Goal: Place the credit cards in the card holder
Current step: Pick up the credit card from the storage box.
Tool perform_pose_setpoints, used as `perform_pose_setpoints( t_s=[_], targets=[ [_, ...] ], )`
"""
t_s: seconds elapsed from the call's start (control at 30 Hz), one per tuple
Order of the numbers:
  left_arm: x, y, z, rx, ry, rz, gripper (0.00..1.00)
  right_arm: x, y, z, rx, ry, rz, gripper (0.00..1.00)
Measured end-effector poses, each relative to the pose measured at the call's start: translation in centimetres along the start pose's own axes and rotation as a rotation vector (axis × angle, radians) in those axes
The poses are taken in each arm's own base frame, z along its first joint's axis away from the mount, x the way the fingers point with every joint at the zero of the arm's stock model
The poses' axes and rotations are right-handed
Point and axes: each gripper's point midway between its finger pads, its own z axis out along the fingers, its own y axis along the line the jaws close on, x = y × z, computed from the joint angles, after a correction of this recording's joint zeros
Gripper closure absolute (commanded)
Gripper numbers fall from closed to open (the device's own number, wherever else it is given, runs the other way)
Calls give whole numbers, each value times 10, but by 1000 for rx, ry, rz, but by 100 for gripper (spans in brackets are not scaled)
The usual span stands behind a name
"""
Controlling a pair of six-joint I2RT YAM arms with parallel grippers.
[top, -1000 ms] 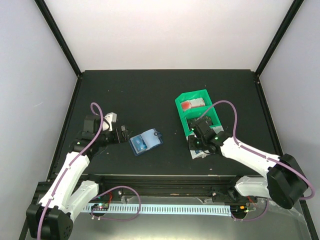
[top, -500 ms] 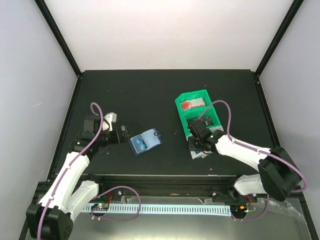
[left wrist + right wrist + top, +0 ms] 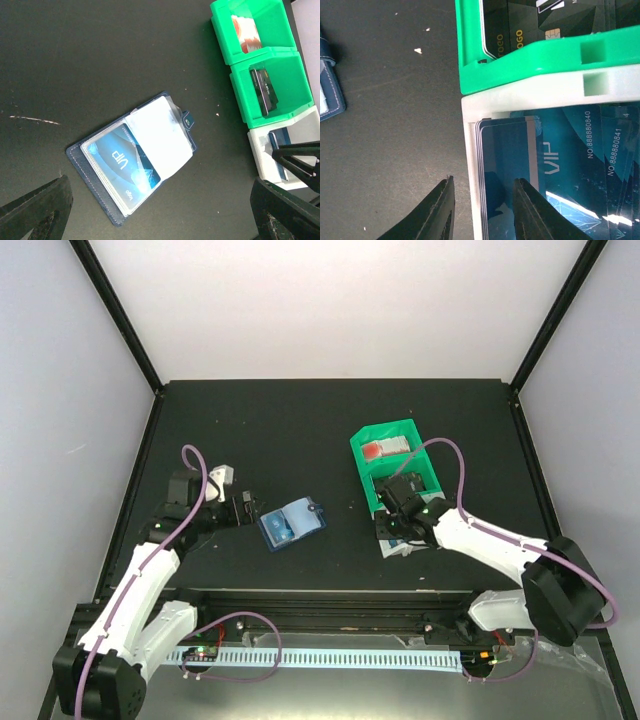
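Blue credit cards (image 3: 560,165) in white bin (image 3: 520,97); right fingers (image 3: 442,210) half-open astride its wall, left fingers (image 3: 35,210) wide, empty.

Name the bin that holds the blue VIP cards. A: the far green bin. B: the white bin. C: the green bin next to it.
B: the right wrist view shows the blue VIP cards inside the white bin, while the adjoining green bin holds dark cards.

Top camera high behind arms (image 3: 140,585), whole table (image 3: 250,420). Wrist cameras close, downward; all share white bin (image 3: 520,97).
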Motion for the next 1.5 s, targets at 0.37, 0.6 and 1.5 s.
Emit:
perform_pose_setpoints(
  t_s=[0.37,0.6,1.5],
  targets=[
    [0,1,2,-2,5,1,1,0,4,-2,-30,-4,0,60],
    [0,1,2,-3,4,0,1,4,0,6,-1,15,-3,56],
    [0,2,2,-6,3,0,1,0,15,-2,-83,-5,-19,81]
  ],
)
